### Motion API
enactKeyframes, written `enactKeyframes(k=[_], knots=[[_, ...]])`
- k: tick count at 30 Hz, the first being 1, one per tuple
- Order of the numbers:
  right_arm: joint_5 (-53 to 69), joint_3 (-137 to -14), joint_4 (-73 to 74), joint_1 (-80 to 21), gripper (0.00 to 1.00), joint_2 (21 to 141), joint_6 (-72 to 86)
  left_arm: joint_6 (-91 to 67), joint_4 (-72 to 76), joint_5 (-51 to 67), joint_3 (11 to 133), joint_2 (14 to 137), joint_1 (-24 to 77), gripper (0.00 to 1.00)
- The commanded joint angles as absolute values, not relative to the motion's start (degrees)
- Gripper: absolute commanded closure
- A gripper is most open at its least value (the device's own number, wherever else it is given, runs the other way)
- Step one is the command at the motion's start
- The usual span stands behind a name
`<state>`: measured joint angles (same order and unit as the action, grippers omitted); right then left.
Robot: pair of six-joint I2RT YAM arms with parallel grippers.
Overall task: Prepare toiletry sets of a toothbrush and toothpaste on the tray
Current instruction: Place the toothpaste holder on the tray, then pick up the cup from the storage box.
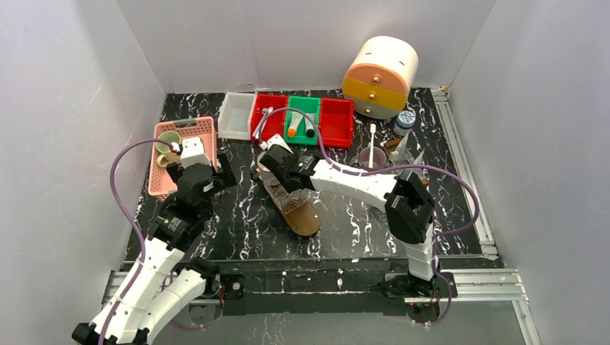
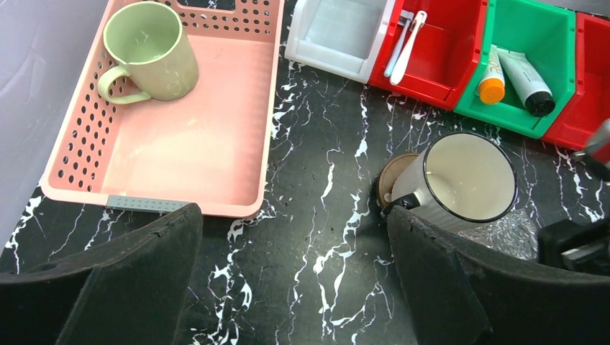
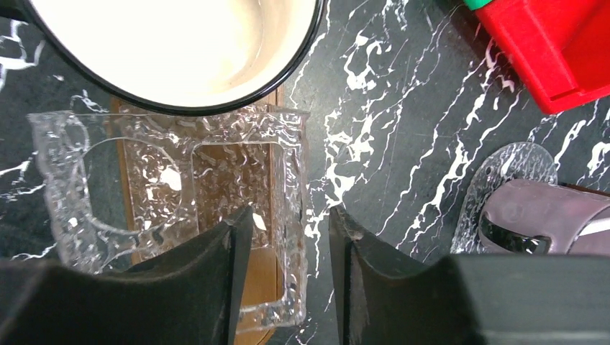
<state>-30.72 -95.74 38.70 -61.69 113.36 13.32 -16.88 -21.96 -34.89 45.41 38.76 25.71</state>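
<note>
Two white toothbrushes (image 2: 406, 39) lie in a red bin (image 1: 267, 116). Beside them, a green bin (image 1: 303, 118) holds an orange-capped toothpaste tube (image 2: 492, 75) and a dark-capped one (image 2: 525, 80). The brown wooden tray (image 1: 301, 214) carries a black-rimmed white mug (image 2: 467, 176) and a clear two-compartment holder (image 3: 180, 180). My right gripper (image 3: 291, 212) is open astride the clear holder's right wall, one finger inside and one outside, with a gap on each side. My left gripper (image 2: 291, 212) hangs wide open over bare table, left of the mug, holding nothing.
A pink basket (image 2: 165, 198) with a green mug (image 2: 147, 50) sits at the left. A white bin (image 1: 236, 115) and another red bin (image 1: 336, 121) stand in the back row. A round drawer unit (image 1: 381, 75), a jar (image 1: 405, 120) and a purple cup (image 1: 371, 157) holding a toothbrush are at the right.
</note>
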Motion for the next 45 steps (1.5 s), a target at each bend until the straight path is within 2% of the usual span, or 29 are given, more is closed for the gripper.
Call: enactKeyframes(k=[1, 6, 15, 21, 35, 45], knots=[[-31.45, -94.36, 34.58, -62.04, 0.47, 105.8, 12.82, -17.59, -22.5, -35.26, 45.17, 39.18, 24.99, 0.02], [-33.25, -88.69, 30.49, -61.97, 0.39, 99.02, 11.59, -18.09, -22.37, -35.46, 45.26, 40.34, 24.08, 0.02], [-36.13, -73.98, 19.97, -60.03, 0.14, 84.68, 9.54, -20.07, -22.3, -36.61, 46.6, 45.17, 21.38, 0.02], [-36.48, -63.03, 10.53, -58.23, 0.02, 74.34, 8.28, -22.35, -22.21, -33.9, 49.91, 51.53, 15.01, 0.02], [-37.07, -45.27, -6.96, -57.53, 0.01, 57.79, 1.78, -31.62, -19.87, -28.43, 61.6, 71.77, -5.36, 0.02], [-36.33, -41.63, -10.02, -57.57, 0.01, 54.48, 1.24, -33.6, -19.52, -27.1, 71.26, 87.08, -14.95, 0.12]])
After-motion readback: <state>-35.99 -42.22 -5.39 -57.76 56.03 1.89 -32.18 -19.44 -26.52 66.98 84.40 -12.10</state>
